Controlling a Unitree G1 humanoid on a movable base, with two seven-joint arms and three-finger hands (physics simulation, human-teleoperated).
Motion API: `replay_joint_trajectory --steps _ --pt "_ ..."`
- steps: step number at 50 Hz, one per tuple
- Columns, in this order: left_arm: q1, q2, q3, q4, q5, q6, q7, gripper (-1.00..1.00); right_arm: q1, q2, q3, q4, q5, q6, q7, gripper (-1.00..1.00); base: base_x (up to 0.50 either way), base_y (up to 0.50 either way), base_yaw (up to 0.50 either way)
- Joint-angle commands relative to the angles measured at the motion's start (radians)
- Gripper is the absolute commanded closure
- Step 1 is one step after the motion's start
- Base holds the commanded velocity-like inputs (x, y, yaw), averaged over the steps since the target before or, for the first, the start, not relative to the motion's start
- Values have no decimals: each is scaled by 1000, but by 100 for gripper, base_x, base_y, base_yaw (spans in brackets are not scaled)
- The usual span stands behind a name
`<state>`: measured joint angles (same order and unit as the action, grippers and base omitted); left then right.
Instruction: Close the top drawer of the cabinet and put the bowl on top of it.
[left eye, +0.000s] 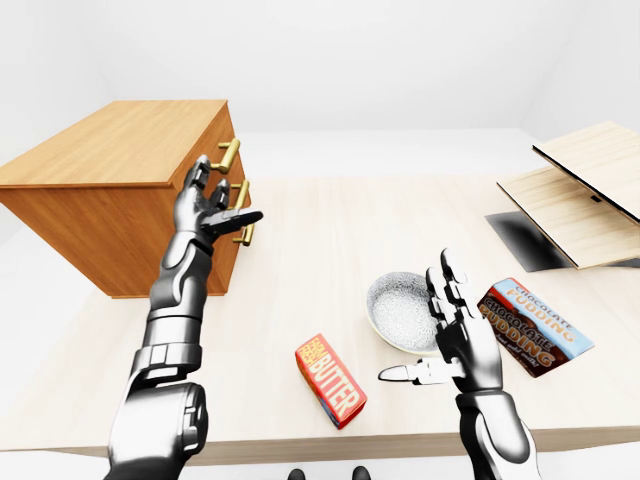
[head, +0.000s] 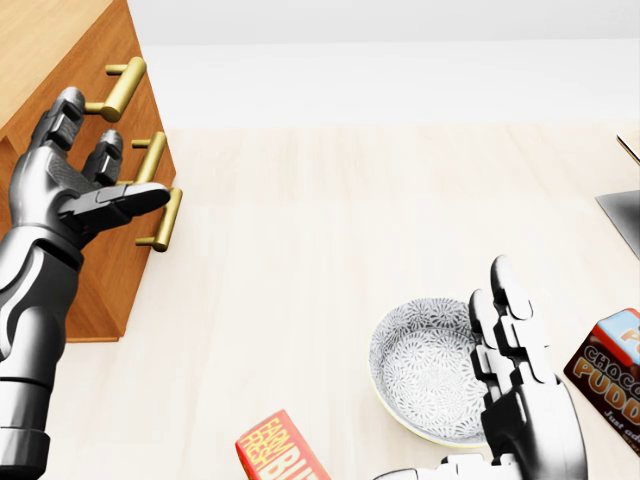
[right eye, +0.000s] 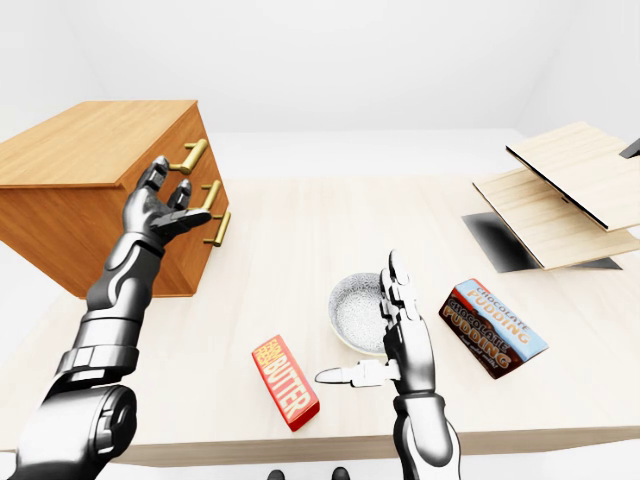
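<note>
In the left-eye view the cabinet stands at the far left of the pale table, its brass handles facing right. The left hand is raised against that face, fingers spread wide and thumb stuck out, holding nothing. It covers part of the handles, and whether it touches them cannot be told. The patterned bowl sits around the middle of the table's depth, well apart from the cabinet, with open tabletop between them. The right hand stands open just right of the bowl, fingers upright and thumb pointing left, hiding that side of the rim. A butter box lies left of the bowl and a chocolate pudding box right of it. Tilted wooden boards lie at the far right.

In the head view the cabinet is cut off by the left and top edges. The top drawer looks flush, though its seam is hard to make out. Both boxes are cropped by the frame.

In the right-eye view the cabinet's left corner is cut off, and the right hand again covers part of the bowl.
</note>
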<state>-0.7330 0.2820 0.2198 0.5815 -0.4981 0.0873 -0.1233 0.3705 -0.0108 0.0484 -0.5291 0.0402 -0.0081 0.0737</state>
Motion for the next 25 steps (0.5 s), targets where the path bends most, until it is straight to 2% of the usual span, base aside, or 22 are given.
replay_joint_trajectory --steps 1,5,6,11,12,14,19,25 --pt "8 125 34 20 -10 0 -20 -100 1 0 1 2 -2 -3 -1 -100 0 0 0" --pt "47 104 2 -53 52 0 -12 -100 -4 0 -2 3 1 2 -1 -100 0 0 0" --pt "96 82 -33 -147 140 0 61 -100 -6 -1 -6 2 2 4 0 -100 0 0 0" --pt "194 6 -47 -407 242 0 74 -100 -8 2 -22 -7 10 15 7 -100 0 0 0" --pt "195 2 -44 -411 249 0 70 -100 -8 3 -23 -8 9 15 8 -100 0 0 0" --pt "262 -32 -81 -560 294 0 43 -100 -10 1 -26 -8 2 17 15 -100 0 0 0" --pt "338 -99 -99 -734 362 0 10 -100 -18 7 -43 -11 4 30 26 -100 0 0 0" --pt "457 -165 -169 -995 462 0 -17 -100 -21 13 -50 -13 4 33 31 -100 0 0 0"
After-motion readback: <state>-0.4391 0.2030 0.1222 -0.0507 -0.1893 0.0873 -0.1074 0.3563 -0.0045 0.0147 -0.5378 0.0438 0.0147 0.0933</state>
